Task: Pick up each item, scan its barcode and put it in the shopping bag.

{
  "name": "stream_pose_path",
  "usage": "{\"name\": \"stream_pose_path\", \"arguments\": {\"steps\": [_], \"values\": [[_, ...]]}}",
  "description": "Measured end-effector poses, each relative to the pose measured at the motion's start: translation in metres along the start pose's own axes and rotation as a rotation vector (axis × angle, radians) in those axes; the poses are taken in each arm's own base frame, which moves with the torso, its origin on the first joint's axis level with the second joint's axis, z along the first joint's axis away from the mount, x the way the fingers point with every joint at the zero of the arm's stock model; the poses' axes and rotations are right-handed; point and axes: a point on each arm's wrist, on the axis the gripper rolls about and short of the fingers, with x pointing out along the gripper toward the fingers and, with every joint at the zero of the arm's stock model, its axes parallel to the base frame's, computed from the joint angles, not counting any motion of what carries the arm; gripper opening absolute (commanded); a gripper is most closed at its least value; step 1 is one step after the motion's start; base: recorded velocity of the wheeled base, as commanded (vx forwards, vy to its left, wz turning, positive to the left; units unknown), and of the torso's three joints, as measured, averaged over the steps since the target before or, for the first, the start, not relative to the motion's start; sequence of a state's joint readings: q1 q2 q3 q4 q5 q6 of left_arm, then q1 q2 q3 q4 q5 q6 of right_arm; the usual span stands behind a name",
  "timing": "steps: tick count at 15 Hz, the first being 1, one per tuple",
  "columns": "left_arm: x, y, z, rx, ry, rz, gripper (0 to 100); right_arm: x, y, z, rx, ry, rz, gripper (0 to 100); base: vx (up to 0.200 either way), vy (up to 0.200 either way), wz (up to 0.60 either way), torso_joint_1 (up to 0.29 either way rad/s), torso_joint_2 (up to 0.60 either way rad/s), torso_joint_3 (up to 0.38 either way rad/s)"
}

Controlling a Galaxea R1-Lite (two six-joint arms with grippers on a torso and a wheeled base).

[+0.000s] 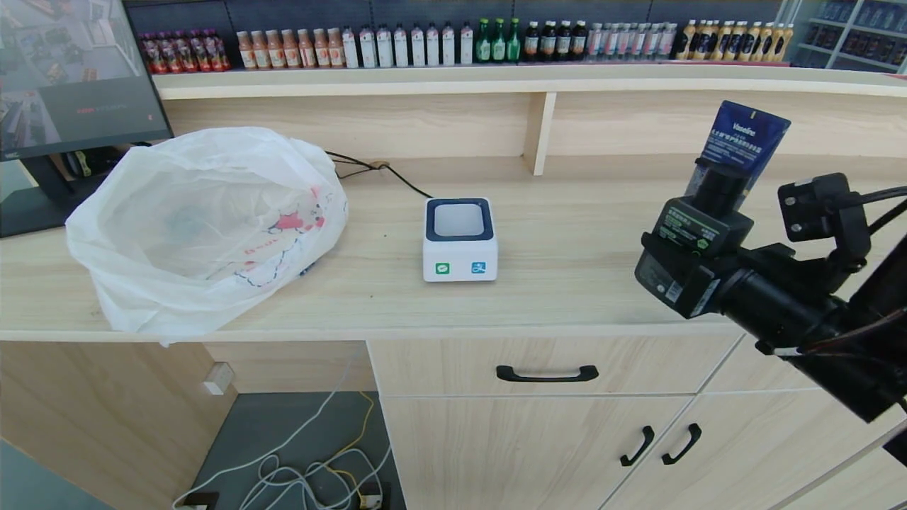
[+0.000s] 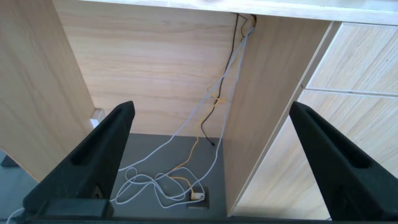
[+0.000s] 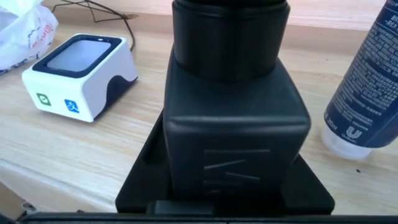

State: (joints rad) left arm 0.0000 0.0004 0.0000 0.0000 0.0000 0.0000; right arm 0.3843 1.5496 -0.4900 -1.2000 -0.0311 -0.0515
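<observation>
Right wrist view: right gripper (image 3: pixel 229 186) pinching black bottle (image 3: pixel 231 118) (left gripper (image 2: pixel 212 115) spread); turning toward scanner (image 3: pixel 81 74) could clip blue bottle (image 3: pixel 367 81) just beside.

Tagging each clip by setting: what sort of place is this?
Most likely a shop checkout: a scanner on a wooden counter, an open shopping bag to one side of it, and rows of bottled drinks lined up behind.

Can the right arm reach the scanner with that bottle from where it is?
Probably yes: the right tool, shut on the black bottle, has only bare counter between it and the barcode scanner.
</observation>
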Motion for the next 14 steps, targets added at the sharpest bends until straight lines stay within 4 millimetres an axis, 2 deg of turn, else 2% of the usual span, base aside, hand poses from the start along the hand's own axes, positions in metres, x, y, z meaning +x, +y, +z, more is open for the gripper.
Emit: {"name": "stream_pose_path", "arguments": {"steps": [3, 7, 12, 14], "values": [[0.0, 0.0, 0.0, 0.0, 0.0, 0.0, 100, -0.022, -0.001, 0.004, 0.001, -0.006, 0.008, 0, 0.0, 0.0, 0.0, 0.0, 0.0, 0.0], [0.0, 0.0, 0.0, 0.0, 0.0, 0.0, 100, -0.041, 0.003, 0.012, 0.009, -0.025, 0.026, 0, 0.0, 0.0, 0.0, 0.0, 0.0, 0.0], [0.0, 0.0, 0.0, 0.0, 0.0, 0.0, 100, -0.048, 0.007, 0.027, 0.122, -0.088, 0.066, 0, 0.0, 0.0, 0.0, 0.0, 0.0, 0.0], [0.0, 0.0, 0.0, 0.0, 0.0, 0.0, 100, -0.049, 0.009, 0.028, 0.155, -0.09, 0.156, 0, 0.0, 0.0, 0.0, 0.0, 0.0, 0.0]]}}
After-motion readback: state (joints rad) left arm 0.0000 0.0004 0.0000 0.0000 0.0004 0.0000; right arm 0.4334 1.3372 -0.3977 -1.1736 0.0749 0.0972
